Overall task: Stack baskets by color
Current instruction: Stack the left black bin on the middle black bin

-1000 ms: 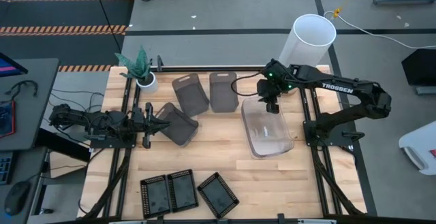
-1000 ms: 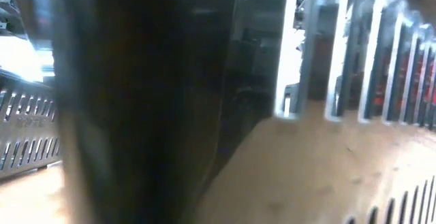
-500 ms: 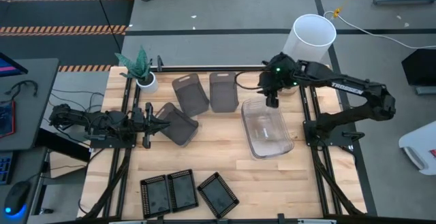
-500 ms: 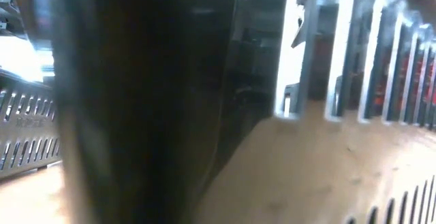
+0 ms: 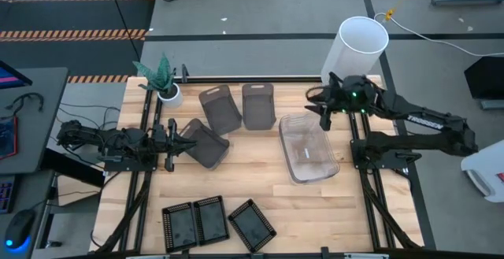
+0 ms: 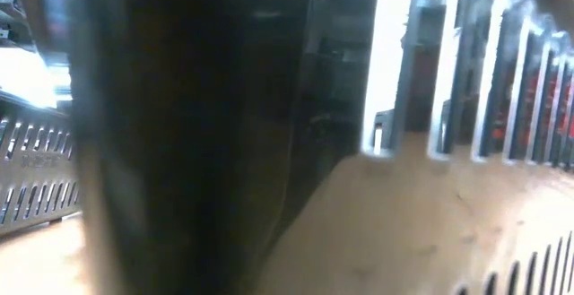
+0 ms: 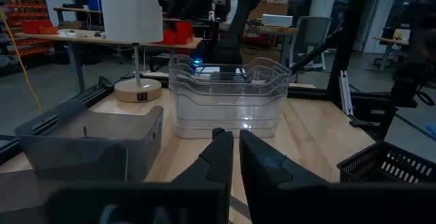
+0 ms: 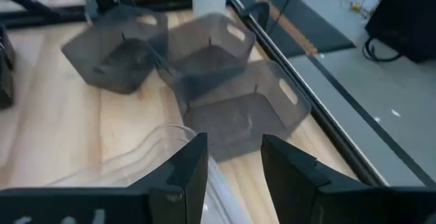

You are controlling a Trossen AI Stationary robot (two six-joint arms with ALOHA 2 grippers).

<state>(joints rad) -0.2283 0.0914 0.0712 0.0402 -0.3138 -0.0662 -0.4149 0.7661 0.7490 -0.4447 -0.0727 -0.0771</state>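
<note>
Right gripper (image 5: 323,116) pulled back off clear baskets (image 5: 308,148), open.

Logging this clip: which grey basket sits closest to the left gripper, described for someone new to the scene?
Start at the plant pot on the table's far left corner. Toward the near edge lies a smoky grey basket, right by the left gripper. It sits skewed, against the middle grey basket.

Your right gripper (image 5: 324,111) hovers at two o'clock, fingers parted, empty. Your left gripper (image 5: 171,142) rests at nine o'clock, closed.
</note>
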